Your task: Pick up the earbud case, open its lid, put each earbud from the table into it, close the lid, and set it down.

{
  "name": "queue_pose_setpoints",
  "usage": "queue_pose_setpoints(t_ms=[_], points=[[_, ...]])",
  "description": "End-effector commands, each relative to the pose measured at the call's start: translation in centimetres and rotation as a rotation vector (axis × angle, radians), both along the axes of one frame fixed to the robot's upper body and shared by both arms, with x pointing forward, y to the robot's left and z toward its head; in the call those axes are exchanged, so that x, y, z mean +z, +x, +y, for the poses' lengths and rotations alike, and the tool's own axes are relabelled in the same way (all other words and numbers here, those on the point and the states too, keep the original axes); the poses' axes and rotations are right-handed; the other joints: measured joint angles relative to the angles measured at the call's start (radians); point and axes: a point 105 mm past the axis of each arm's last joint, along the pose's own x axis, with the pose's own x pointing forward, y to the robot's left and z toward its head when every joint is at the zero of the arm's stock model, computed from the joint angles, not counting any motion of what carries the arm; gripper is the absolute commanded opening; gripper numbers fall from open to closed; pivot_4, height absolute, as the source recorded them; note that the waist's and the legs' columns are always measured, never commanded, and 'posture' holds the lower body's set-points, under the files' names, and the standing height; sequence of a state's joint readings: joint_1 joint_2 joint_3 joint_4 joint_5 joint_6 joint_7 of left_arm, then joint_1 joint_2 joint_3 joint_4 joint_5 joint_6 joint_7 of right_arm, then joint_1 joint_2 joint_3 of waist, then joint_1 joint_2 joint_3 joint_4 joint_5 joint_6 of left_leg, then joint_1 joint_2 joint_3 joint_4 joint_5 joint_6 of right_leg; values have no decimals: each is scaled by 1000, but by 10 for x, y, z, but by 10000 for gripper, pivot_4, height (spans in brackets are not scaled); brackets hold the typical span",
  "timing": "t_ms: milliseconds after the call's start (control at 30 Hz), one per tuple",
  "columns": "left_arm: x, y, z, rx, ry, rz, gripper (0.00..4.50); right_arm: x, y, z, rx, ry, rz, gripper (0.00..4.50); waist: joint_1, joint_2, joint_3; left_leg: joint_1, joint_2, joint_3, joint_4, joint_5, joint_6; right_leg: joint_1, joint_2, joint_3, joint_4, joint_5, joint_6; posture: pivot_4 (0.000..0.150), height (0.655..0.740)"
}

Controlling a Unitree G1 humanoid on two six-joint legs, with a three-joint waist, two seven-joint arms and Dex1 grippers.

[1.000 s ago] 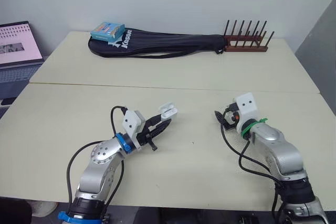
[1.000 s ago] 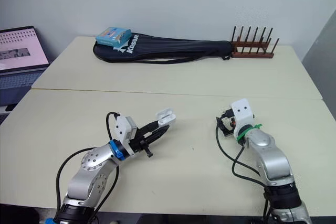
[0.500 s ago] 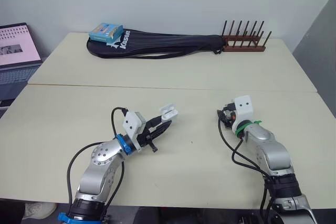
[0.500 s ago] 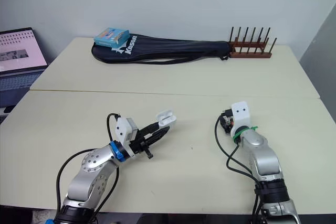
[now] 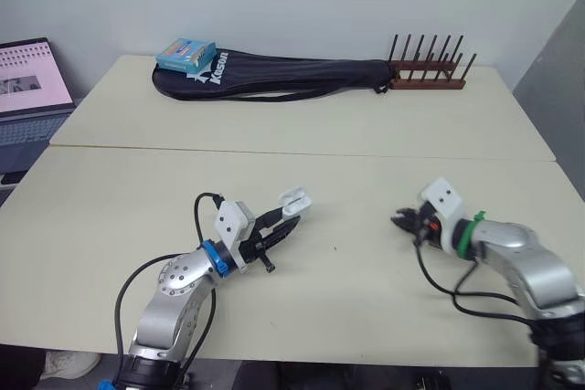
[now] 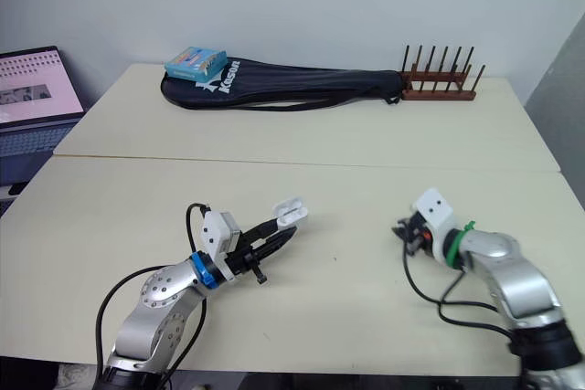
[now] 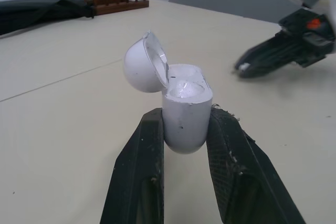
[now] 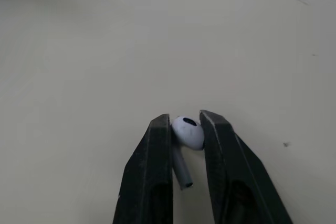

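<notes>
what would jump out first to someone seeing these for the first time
The left claw grips a white earbud case, its lid flipped open, over the near table. To its right, the right claw pinches a single white earbud. Far back lies a long black racket bag with a blue box on its left end.

Head stereo pair: set high behind the earbud case [image 5: 294, 200], facing forward and down; both eyes share the whole surface [image 5: 366, 143], slightly offset. Left wrist camera: close behind the case, looking along the left gripper [image 7: 186, 113] jaws, past the case to the right gripper [image 7: 241, 68] and the rack [image 7: 113, 8]. Right wrist camera: very close, looking down on an earbud [image 8: 188, 132] and bare surface.
</notes>
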State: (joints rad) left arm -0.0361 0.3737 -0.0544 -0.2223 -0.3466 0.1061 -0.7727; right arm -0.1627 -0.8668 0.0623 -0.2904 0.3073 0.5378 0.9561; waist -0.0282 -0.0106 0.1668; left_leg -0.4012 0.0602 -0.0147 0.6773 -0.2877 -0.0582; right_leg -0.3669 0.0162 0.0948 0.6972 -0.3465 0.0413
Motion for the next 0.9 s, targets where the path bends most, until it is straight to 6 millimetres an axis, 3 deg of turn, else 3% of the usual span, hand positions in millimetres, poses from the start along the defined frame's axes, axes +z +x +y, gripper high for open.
queue_pose_setpoints(t_ms=[33,167,300,867,900], points=[[11,-8,0,-8,5,-38,7707,9,-37,-3,348,-99,34,4350,-1,0,0,1,0,0,0,0,0,1,0,0,0,0,0,1500,7274],[10,-15,-1,-14,13,-30,7707,-1,-63,-33,574,-283,123,4350,-4,-1,1,6,0,0,0,0,0,7,0,0,-1,0,0,1500,7274],[10,-19,0,-11,17,-21,7707,-7,-64,-49,658,-360,123,4350,-4,-2,1,10,0,0,0,0,0,13,0,-1,-4,0,0,1500,7274],[9,-24,-2,-6,19,5,7707,-26,-54,-45,677,-378,110,4350,-1,-1,1,13,0,-1,0,0,0,16,-1,-1,-5,0,0,1500,7274],[9,-24,-2,-5,19,6,7707,-27,-54,-45,678,-377,108,7850,-2,-1,1,14,0,-1,0,0,0,16,-1,-1,-5,0,0,1500,7274]])
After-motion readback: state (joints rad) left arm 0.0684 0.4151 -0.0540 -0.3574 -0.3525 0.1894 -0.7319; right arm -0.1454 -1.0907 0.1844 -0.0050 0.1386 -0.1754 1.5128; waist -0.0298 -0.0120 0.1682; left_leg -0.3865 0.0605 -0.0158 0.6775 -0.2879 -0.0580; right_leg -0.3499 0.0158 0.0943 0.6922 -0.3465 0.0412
